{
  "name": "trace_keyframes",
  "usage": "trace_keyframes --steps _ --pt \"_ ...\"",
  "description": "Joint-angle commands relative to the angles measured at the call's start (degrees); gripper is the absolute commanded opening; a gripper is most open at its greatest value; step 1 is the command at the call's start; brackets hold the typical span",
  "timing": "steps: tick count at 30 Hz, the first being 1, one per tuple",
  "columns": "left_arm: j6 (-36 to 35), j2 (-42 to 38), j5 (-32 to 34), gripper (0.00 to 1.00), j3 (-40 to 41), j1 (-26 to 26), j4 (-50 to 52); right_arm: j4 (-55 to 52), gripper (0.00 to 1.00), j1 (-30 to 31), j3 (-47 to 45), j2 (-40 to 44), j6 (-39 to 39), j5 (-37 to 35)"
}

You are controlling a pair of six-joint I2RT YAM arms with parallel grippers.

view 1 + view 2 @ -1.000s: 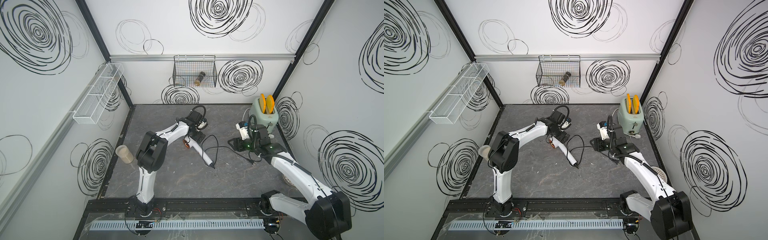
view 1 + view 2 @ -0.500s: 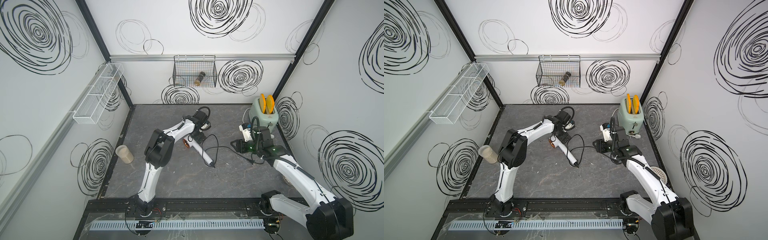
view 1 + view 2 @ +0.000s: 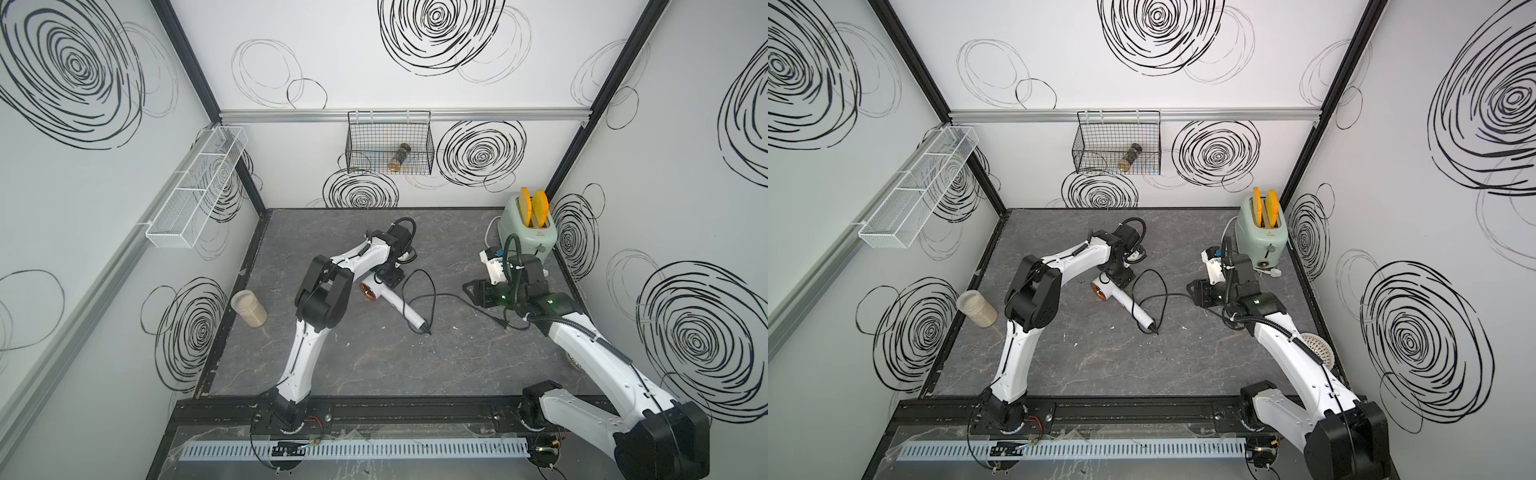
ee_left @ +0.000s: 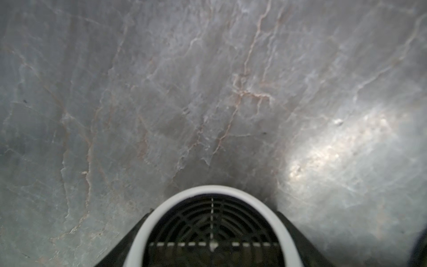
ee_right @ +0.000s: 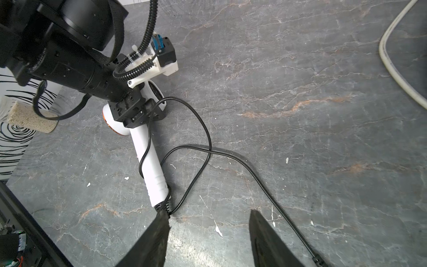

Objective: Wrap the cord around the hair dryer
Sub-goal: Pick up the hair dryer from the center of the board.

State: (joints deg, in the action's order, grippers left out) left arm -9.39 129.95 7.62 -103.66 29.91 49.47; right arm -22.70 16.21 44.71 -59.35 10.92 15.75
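Observation:
The white hair dryer (image 3: 401,305) (image 3: 1130,306) lies on the dark table, copper nozzle toward the left wall and handle pointing to the front right. My left gripper (image 3: 388,278) (image 3: 1119,278) (image 5: 138,113) straddles its head. In the left wrist view the rear grille's white rim (image 4: 212,190) sits between the black fingers, which press both sides. The black cord (image 3: 434,299) (image 5: 210,143) leaves the handle end, loops loosely over the handle and trails to its plug (image 3: 500,323). My right gripper (image 3: 471,291) (image 5: 208,216) hovers open near the handle end, holding nothing.
A mint-green toaster (image 3: 528,232) with yellow slices stands at the back right, its white cable (image 5: 392,69) on the table. A jar (image 3: 249,307) stands by the left wall. A wire basket (image 3: 390,145) and a white mesh shelf (image 3: 195,191) hang on the walls.
The left arm has shifted and its jaws have narrowed from wide open onto the dryer's head. The dryer, cord and right arm have hardly moved.

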Motion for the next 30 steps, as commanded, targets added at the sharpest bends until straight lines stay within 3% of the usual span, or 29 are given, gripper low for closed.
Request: trace_keyframes --steps 1,5,8,10,14,17,23,27,30 --pt "4.1 -2.0 -1.2 0.36 2.1 -2.3 2.1 -0.5 0.58 0.0 -1.0 -0.1 -0.7 -0.6" --pt "8.7 -7.0 -5.0 0.25 5.0 -5.9 -1.8 0.5 0.57 1.0 -0.6 -1.3 -1.2 0.6" --pt "11.0 -12.7 -9.9 0.09 8.1 -9.0 -4.2 3.3 0.55 4.4 -0.1 -3.7 -2.9 0.3" --pt "11.7 -16.4 -13.5 0.00 10.0 -10.9 -5.3 9.3 0.53 5.0 -1.8 -6.4 -3.9 4.2" --pt "12.0 -23.1 -21.3 0.00 13.3 -13.3 -6.3 18.7 0.52 3.4 -3.5 -12.4 -4.2 9.4" --pt "12.8 -27.1 -26.5 0.00 16.8 -14.9 -8.1 20.3 0.54 3.3 -1.8 -17.0 -7.1 7.0" --pt "13.8 -32.3 -24.5 0.00 20.3 -18.4 -8.0 8.3 0.58 3.8 3.7 -28.5 -10.4 -12.2" --pt "14.5 -35.1 -25.2 0.00 20.8 -19.4 -8.8 13.3 0.66 4.4 3.4 -29.4 -10.1 -9.0" --pt "14.7 -35.7 -26.1 0.00 20.4 -19.4 -8.5 15.8 0.73 4.6 5.5 -34.8 -10.4 -12.4"
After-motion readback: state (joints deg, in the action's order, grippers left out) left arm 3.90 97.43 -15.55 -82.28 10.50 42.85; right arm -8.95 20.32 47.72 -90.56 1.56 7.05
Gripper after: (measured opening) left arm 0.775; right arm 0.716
